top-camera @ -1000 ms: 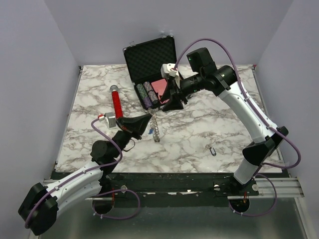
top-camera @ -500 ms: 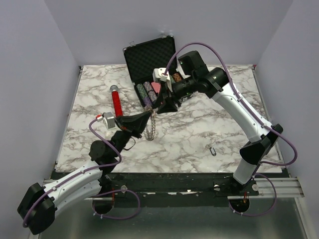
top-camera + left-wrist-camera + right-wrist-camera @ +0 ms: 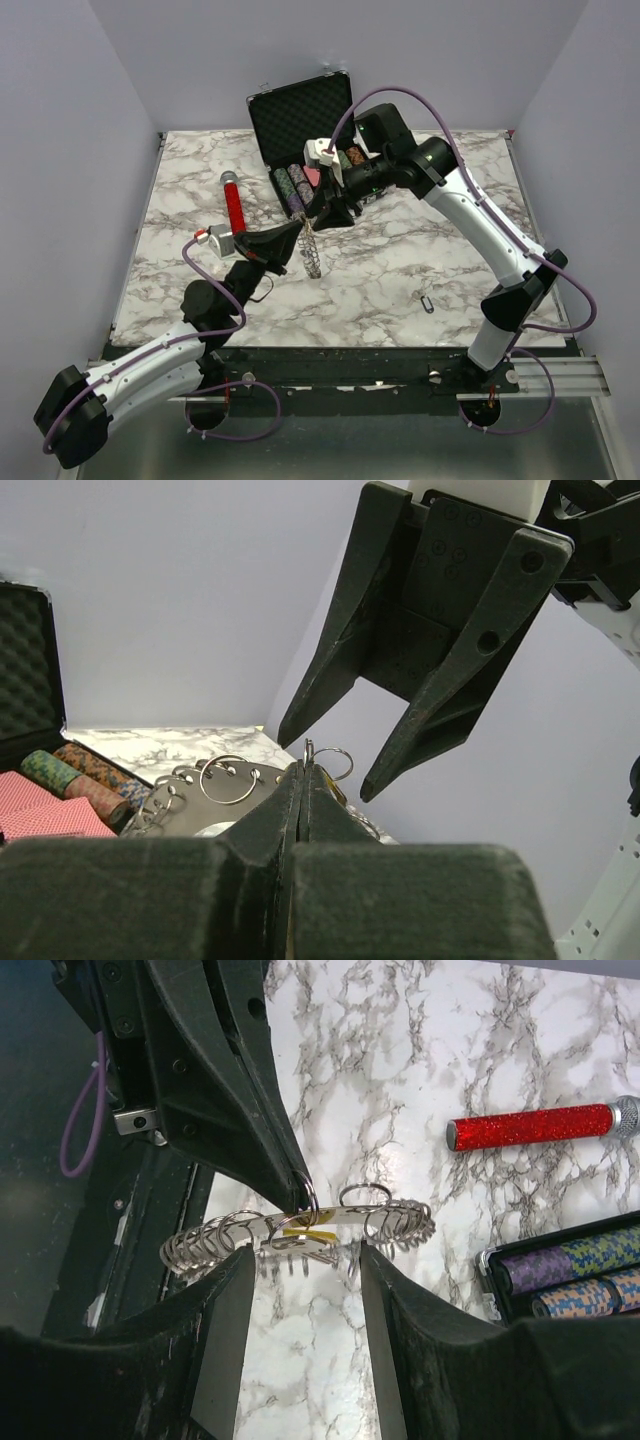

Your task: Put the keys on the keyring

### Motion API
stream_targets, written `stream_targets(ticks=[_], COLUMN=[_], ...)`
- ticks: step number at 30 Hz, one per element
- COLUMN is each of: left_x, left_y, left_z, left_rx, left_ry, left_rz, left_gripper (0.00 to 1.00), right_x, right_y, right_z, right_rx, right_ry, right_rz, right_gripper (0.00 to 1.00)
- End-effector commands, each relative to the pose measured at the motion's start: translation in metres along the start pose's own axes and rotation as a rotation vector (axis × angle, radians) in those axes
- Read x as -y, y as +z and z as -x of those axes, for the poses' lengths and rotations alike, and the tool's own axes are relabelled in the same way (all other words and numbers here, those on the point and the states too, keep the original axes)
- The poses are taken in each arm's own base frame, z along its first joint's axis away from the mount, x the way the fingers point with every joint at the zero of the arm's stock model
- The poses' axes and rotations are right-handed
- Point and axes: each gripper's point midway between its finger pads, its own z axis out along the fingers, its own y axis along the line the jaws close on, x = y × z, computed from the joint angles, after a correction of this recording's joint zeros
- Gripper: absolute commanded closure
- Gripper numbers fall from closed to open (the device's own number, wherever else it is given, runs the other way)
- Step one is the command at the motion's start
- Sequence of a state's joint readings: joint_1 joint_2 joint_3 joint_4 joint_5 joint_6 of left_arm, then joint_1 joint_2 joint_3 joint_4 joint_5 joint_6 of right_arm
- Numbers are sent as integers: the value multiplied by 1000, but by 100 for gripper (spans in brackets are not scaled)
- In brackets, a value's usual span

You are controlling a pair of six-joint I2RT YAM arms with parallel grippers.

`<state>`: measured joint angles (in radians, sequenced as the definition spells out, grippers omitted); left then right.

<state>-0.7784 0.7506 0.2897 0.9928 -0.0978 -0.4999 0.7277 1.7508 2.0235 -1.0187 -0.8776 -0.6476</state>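
Observation:
My left gripper (image 3: 297, 231) is shut on a small ring at the rim of the keyring (image 3: 312, 256), which hangs edge-on below it above the table. In the left wrist view the jaws (image 3: 303, 770) are pressed together on that ring. In the right wrist view the keyring (image 3: 385, 1216) is a silver disc fringed with many small rings, with a yellow-tagged key (image 3: 312, 1231) against it. My right gripper (image 3: 322, 213) is open, its fingertips (image 3: 236, 1260) just short of the keyring without touching. A black-tagged key (image 3: 427, 302) lies on the table at the right.
An open black foam-lined case (image 3: 300, 115) stands at the back with rolls of poker chips (image 3: 296, 186) and red cards in front. A red glitter tube (image 3: 234, 205) lies left of the case. The two arms nearly meet over the table's middle.
My right gripper has moved a little left, closer to the keyring. The keyring has swung a little under my left gripper, which stays shut.

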Motion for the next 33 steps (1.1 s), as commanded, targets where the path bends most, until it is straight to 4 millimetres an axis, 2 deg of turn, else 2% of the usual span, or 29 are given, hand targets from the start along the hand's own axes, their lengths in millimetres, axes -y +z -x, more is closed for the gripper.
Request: stream_targets(ticks=[1,6,14,23,33], left_x=[9,11,5,20,34], left_y=[6,1,-18,-26,-36], left_z=[26,23,19,16,7], left_rx=[77,58,48,25,-32], left_ry=[7,12,19,71,140], left_rz=[-7,-20,-10,-107,-207], left_gripper=[100,100,100,100,100], right_x=[-7,-14,-24,-36,-27], right_y=[-8,-8,-15,-10,-25], right_z=[13,13,8,19,31], right_rx=[20,29,11,78,161], right_ry=[-31,-24,-38,25,120], right_rz=[-6,11,20,98,106], right_gripper=[46,46,44,44,44])
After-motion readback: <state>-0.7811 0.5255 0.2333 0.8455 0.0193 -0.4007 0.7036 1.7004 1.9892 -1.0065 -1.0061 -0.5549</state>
